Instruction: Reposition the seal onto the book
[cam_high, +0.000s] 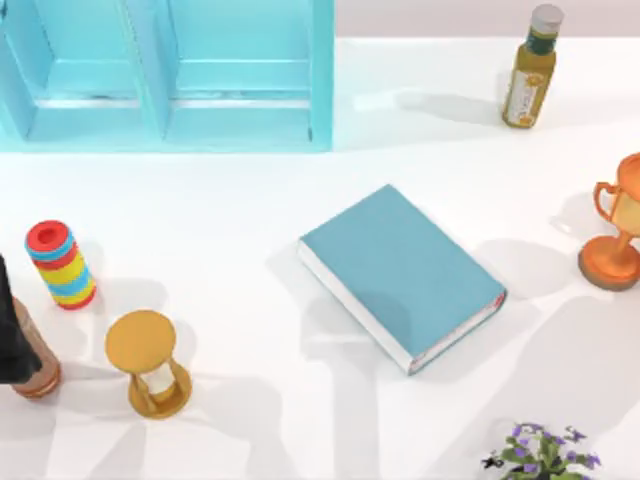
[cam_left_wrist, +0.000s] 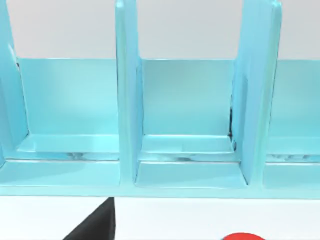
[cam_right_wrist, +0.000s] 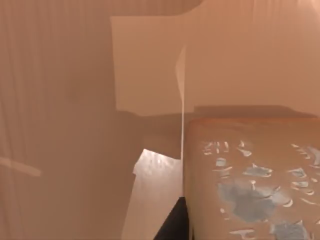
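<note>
White table (cam_high: 230, 220), turquoise shelf (cam_high: 240, 100) at the far left. Book (cam_high: 400, 272) lay mid-table, cover bare. Seal (cam_right_wrist: 250, 190) sat right up close to the right gripper (cam_right_wrist: 175, 226), and I couldn't tell if that claw was spread or pinching. It looked like stiff, light wood, so I'd pinch its flat sides. It had pale flecks, nothing readable. Left arm (cam_high: 10, 335) idled at the left edge.

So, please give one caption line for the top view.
Teal book lies mid-table among an hourglass, bottle and shelf.
</note>
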